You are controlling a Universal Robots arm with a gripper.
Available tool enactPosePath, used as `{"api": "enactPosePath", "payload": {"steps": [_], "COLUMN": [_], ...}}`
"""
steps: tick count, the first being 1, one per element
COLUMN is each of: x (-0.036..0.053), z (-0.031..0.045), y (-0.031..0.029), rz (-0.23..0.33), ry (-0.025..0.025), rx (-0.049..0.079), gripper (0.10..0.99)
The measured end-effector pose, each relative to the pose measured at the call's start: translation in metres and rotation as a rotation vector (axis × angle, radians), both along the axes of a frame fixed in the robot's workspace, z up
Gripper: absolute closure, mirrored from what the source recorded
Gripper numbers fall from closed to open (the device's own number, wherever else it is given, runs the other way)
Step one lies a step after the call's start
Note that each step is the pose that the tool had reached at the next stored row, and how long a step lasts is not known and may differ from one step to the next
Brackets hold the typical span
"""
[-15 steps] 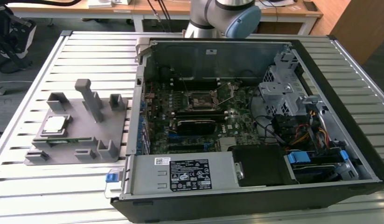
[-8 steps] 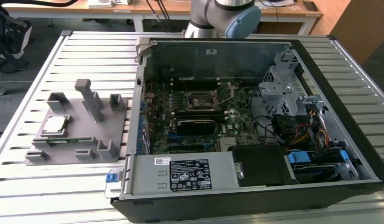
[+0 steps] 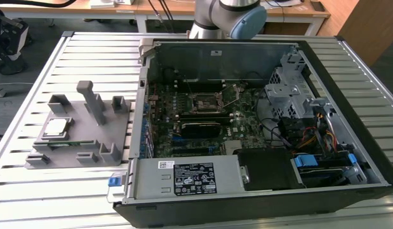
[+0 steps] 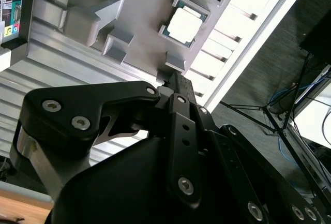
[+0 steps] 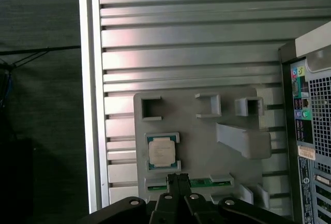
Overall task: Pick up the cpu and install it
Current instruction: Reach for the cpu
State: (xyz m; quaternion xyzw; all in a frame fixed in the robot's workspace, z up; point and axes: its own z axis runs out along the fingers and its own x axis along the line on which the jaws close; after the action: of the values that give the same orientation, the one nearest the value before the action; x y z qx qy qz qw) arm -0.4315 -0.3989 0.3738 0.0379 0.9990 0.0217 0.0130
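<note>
You are working over a slatted metal table (image 3: 88,191), with an open computer case (image 3: 247,210) taking up the exterior view's centre and right. The arm (image 3: 228,14) is rising behind the case at the top centre of that view. On the exterior view's left a grey fixture block (image 3: 81,143) is sitting on the table beside the case. The black-framed socket (image 3: 206,102) is waiting unfilled at the middle of the board. The cpu (image 3: 57,126) is lying flat in a square pocket at the block's left side, metal top up. Being square, it has no long axis to line up.

In the first wrist view the gripper (image 5: 178,176) is looking straight down on the block from well above. The cpu (image 5: 161,150) is lying just past the fingertips and slightly off their line. The fingers (image 5: 174,180) are pressing together, holding nothing.
</note>
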Motion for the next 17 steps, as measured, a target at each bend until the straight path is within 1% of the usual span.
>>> {"api": "enactPosePath", "payload": {"steps": [6,17], "x": [-0.0052,-0.0058], "z": [-0.0010,-0.0041], "y": [0.0000,-0.0005], "rz": [0.000,0.000], "ry": [-0.0001,0.0006], "rx": [0.000,0.000], "gripper": [0.980,0.980]}}
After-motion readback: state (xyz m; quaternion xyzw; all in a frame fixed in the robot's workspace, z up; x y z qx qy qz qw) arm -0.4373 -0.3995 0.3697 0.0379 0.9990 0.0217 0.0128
